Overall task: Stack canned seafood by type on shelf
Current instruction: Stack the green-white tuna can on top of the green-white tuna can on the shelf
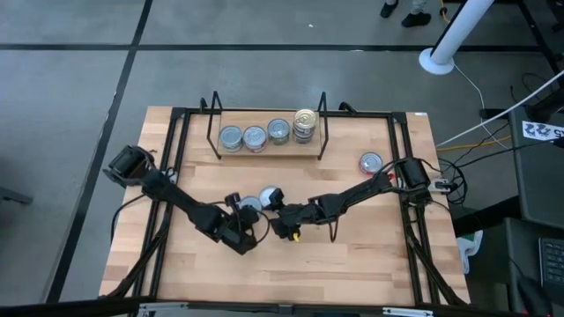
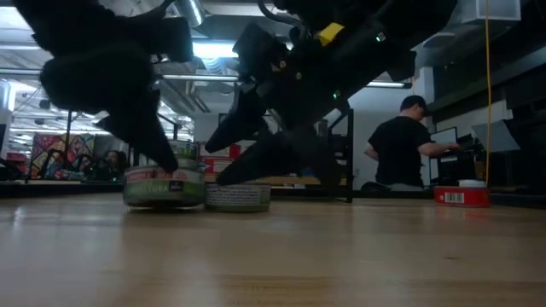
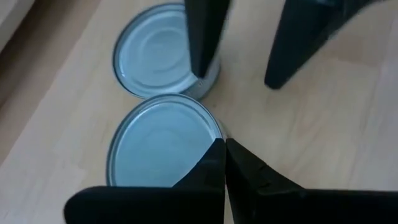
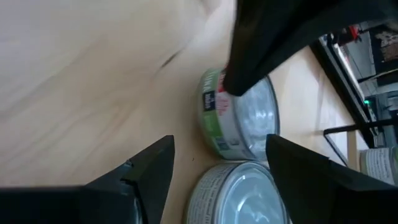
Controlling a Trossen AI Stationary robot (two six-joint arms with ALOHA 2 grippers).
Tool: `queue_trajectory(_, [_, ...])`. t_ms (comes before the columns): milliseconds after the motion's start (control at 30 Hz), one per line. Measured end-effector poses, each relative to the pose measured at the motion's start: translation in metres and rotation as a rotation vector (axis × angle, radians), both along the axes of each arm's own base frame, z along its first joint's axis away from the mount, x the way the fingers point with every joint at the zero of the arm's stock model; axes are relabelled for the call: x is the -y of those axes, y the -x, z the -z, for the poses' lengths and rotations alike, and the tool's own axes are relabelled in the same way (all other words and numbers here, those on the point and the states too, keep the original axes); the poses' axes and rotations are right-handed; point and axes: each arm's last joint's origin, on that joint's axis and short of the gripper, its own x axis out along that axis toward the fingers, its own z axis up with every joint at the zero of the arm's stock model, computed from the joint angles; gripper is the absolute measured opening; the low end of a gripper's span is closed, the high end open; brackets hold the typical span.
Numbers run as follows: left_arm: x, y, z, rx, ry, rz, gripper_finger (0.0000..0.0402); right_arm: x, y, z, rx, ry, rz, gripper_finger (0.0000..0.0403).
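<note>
Two tins sit touching at mid-table: green tin (image 4: 233, 115) and its neighbour (image 4: 239, 196). They're rigid, smooth, slippery; grip across the side wall. Your left gripper (image 3: 224, 163) is closed, empty; right gripper (image 4: 217, 165) is open at the neighbour.

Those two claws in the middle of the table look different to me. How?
The left claw is shut, its tips pressed together beside a tin. The right claw is open, its fingers spread either side of another tin. Neither holds anything, and both hang low over the table.
</note>
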Motion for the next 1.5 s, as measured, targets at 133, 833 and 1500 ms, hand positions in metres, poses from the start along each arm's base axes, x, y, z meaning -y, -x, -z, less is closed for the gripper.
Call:
queue_trajectory(133, [-0.005, -0.001, -0.006, 0.027, 0.011, -0.024, 0.0, 0.001, 0.0, 0.001, -0.002, 0.008, 0.012, 0.0253])
queue_trajectory(833, [-0.015, -0.003, -0.023, 0.107, 0.07, -0.097, 0.0, 0.003, -0.004, 0.001, 0.062, 0.038, 0.081, 0.0253])
queue_trajectory(1500, [-0.013, -0.005, -0.024, 0.121, 0.093, -0.085, 0.0, 0.002, -0.009, 0.017, 0.075, 0.033, 0.076, 0.0157])
